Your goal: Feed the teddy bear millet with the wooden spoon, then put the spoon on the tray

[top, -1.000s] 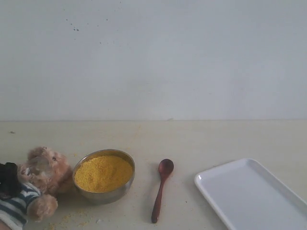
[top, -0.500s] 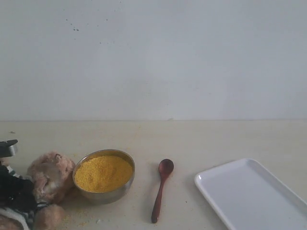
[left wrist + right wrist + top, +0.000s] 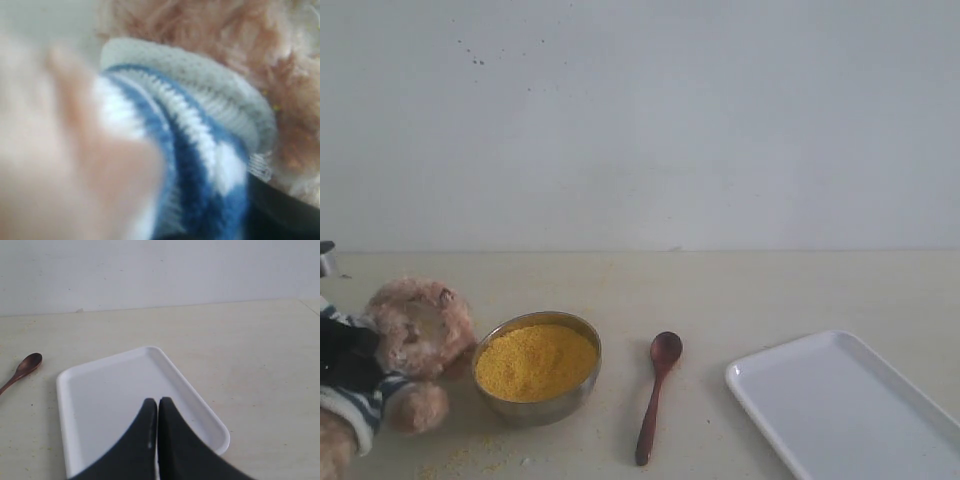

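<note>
Wooden and slim, the dark reddish-brown spoon (image 3: 655,400) lies flat on the pale table (image 3: 770,290) between the small round steel bowl (image 3: 535,408) and the flat white rectangular tray (image 3: 850,415), touching neither and with nothing near its handle. The bowl is heaped with fine yellow millet (image 3: 535,362), and a few grains (image 3: 460,458) are scattered on the table in front of it. Just beside the bowl, the fluffy light-brown teddy bear (image 3: 418,328) in its navy-and-white striped shirt leans with its head up, and the black left gripper (image 3: 345,358) sits against its body. From the wrist, cloth and fur fill the view, and the jaws have closed on the bear. The right gripper (image 3: 158,405) hangs above the tray with its fingers pressed together, holding nothing. To my eye the job has barely begun: at most the bear is being propped up, and the scooping, feeding and laying the spoon on the tray are all left to do.
</note>
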You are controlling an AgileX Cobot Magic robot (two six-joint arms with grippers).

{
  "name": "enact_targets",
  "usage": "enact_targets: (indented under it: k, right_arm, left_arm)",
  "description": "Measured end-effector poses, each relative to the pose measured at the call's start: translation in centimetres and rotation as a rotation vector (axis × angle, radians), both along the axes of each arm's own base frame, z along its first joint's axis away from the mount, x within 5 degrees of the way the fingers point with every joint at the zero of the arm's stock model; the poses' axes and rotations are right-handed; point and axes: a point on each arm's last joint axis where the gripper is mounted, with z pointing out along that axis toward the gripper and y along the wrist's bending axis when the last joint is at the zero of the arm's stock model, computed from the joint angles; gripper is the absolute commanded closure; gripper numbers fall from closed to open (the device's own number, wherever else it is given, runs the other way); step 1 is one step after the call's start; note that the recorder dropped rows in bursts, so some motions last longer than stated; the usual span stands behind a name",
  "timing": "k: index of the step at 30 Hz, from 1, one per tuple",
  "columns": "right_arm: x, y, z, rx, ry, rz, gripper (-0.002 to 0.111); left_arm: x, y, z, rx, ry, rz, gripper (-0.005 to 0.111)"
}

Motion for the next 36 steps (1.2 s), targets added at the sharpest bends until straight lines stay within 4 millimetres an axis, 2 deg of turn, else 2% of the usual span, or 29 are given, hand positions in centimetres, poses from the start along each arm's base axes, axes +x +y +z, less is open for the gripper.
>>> enact_targets:
  k: [5,10,17,20,29,36]
  right_arm:
    - [0.0,0.0,0.0,0.000,0.000,0.000,0.108]
    - [0.0,0.0,0.0,0.000,0.000,0.000,0.108]
    - [0.0,0.0,0.0,0.000,0.000,0.000,0.108]
    - [0.0,0.0,0.0,0.000,0.000,0.000,0.108]
    - [0.0,0.0,0.0,0.000,0.000,0.000,0.108]
    - [0.0,0.0,0.1,0.007,-0.016,-0.002,0.108]
  left_arm:
    - [-0.8,-0.6,2.3,-0.076,-0.006,0.046,0.103]
    - [-1.2,-1.8,2.4,-0.229,0.030,0.064,0.103]
    - [-1.4,-3.7,3.1,-0.504,-0.124,0.024,0.103]
    - [-1.4,-3.1,2.8,-0.557,-0.179,0.091,0.103]
    - [-3.6,2.2,0.4,-0.600,-0.273,0.303,0.103]
    - [-3.8,2.1,1.4,-0.749,-0.309,0.287,0.103]
